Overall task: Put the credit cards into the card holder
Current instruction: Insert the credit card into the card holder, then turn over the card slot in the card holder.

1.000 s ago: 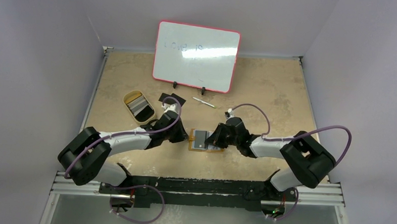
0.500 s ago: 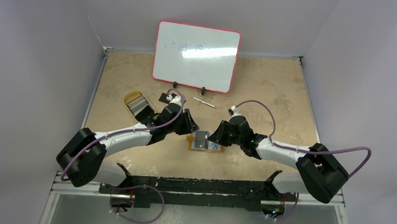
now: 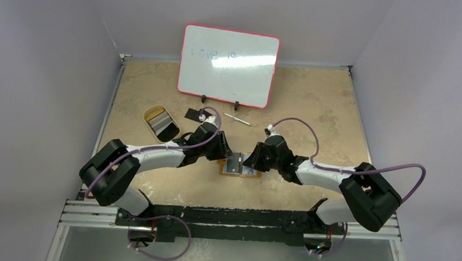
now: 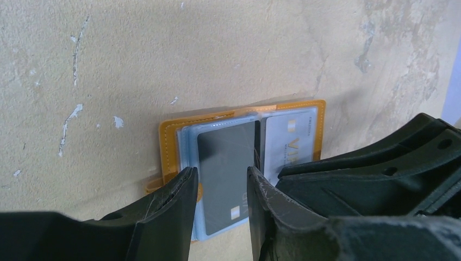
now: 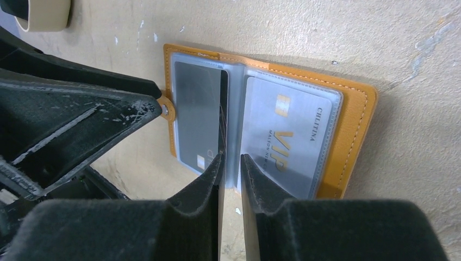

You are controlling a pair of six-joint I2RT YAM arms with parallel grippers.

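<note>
The orange-tan card holder point(image 3: 239, 165) lies open on the table between both grippers. In the left wrist view it point(image 4: 169, 145) shows a black card point(image 4: 225, 168) in its left clear sleeve and a pale VIP card point(image 4: 288, 147) in its right sleeve. My left gripper point(image 4: 220, 179) is open and empty, its jaws straddling the black card from above. My right gripper point(image 5: 231, 160) is open by a narrow gap at the holder's point(image 5: 356, 125) spine. The sleeves lie flat beneath its fingers. Another black card point(image 3: 192, 113) lies on the table behind.
An oval tan tin dish point(image 3: 161, 123) with cards in it sits left of the holder. A slim pen point(image 3: 238, 119) lies behind it. A red-framed whiteboard point(image 3: 228, 65) stands at the back. In the right wrist view the left gripper point(image 5: 81, 109) crowds the holder's left side.
My left gripper has moved right, from beside the holder to over its left sleeve. My right gripper has stayed at the holder while its arm has shifted.
</note>
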